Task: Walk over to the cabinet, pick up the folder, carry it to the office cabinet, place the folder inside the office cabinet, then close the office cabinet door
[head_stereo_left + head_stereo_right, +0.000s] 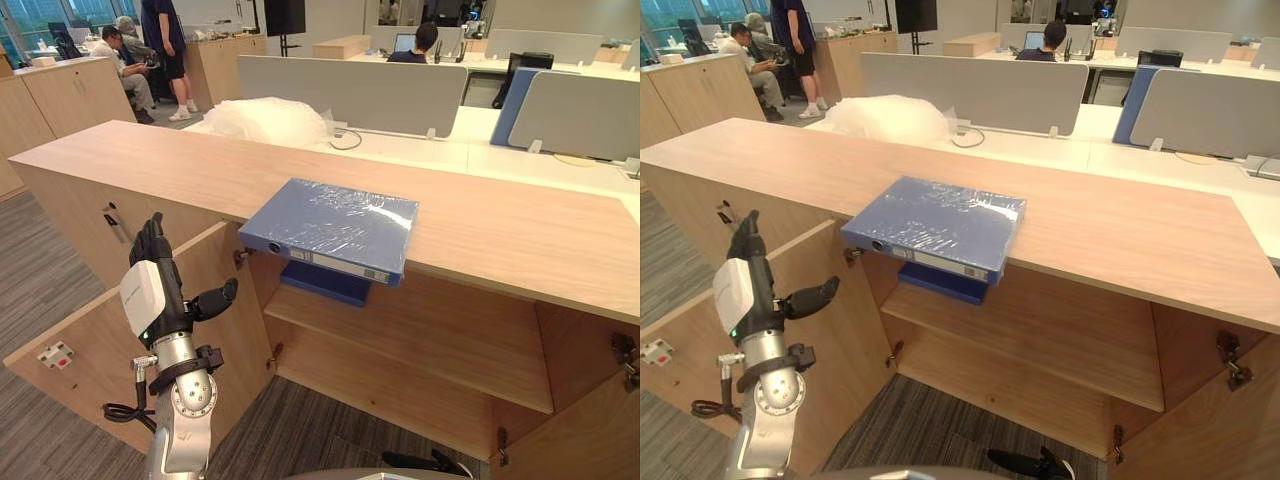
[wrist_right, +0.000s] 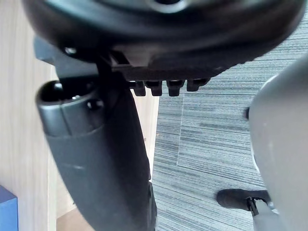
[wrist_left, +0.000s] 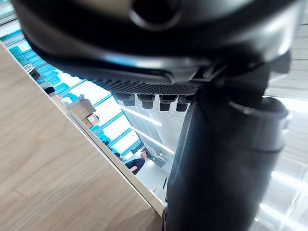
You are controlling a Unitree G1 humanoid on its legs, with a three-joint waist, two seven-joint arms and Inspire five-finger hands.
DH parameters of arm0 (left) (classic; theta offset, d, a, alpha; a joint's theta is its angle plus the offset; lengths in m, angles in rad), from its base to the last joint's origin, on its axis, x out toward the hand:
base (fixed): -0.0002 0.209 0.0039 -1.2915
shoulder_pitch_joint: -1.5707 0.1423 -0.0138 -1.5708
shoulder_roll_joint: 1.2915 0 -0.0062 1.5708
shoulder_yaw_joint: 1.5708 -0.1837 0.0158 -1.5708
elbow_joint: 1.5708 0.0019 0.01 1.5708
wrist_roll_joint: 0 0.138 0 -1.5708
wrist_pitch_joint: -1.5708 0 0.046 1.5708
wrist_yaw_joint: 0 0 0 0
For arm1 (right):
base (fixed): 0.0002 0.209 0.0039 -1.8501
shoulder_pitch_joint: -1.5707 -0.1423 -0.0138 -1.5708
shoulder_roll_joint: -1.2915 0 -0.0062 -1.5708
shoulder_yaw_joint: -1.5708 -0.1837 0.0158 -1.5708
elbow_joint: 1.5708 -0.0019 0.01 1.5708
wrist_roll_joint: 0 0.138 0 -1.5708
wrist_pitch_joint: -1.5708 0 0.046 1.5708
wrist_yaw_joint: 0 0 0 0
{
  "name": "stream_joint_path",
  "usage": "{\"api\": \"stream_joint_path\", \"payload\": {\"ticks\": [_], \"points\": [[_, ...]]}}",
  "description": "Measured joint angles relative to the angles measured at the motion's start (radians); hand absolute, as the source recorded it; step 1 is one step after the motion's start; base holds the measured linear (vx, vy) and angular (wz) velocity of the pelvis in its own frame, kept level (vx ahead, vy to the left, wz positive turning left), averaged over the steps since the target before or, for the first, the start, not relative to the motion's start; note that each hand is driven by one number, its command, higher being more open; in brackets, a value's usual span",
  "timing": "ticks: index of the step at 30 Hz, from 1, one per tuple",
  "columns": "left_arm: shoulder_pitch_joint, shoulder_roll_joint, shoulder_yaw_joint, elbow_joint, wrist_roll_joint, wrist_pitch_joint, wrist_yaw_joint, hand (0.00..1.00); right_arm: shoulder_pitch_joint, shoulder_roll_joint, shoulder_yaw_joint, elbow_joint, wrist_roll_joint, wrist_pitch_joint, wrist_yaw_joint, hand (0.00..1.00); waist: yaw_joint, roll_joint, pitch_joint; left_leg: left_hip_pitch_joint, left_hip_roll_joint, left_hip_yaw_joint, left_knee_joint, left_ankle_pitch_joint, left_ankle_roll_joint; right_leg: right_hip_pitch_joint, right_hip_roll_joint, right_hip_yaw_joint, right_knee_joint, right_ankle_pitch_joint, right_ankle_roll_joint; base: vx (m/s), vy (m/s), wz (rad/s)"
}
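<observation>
A blue folder [image 1: 335,225] wrapped in clear film lies flat on the wooden cabinet top [image 1: 150,165], its spine overhanging the front edge. Below it a second blue item [image 1: 325,283] rests on the shelf [image 1: 420,340] of the open cabinet. My left hand [image 1: 155,285] is raised in front of the open left door [image 1: 100,340], left of and lower than the folder, fingers straight up, thumb pointing toward the cabinet, holding nothing. In the right wrist view my right hand [image 2: 101,159] hangs above grey carpet beside a wooden panel, thumb straight, empty.
The cabinet's right door [image 1: 590,430] also stands open at the lower right. A heap of clear plastic wrap [image 1: 268,120] lies behind the cabinet top. Desks with grey dividers [image 1: 350,92] stand beyond. A person stands [image 1: 165,40], another sits [image 1: 125,60] at back left.
</observation>
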Motion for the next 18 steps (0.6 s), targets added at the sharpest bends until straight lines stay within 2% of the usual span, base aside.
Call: {"api": "stream_joint_path", "payload": {"ticks": [9, 18], "points": [[-0.072, 0.154, -0.111, 0.104, 0.084, -0.015, -0.025, 1.00, -0.016, -0.005, 0.013, 0.005, 0.000, -0.008, 0.002, 1.00, -0.015, -0.005, 0.006, 0.011, 0.001, 0.019, 0.000, -0.011, -0.014, 0.016, 0.005, 0.014, -0.026, 0.003, -0.005, 0.01, -0.011, -0.05], [-0.192, 0.260, -0.191, 0.140, 0.159, -0.048, -0.024, 1.00, -0.029, -0.009, 0.040, 0.007, -0.032, -0.013, 0.003, 1.00, -0.027, -0.002, 0.008, 0.013, 0.016, 0.030, 0.000, -0.016, -0.021, 0.015, 0.019, 0.027, -0.035, 0.005, -0.013, 0.00, -0.013, -0.05]]}}
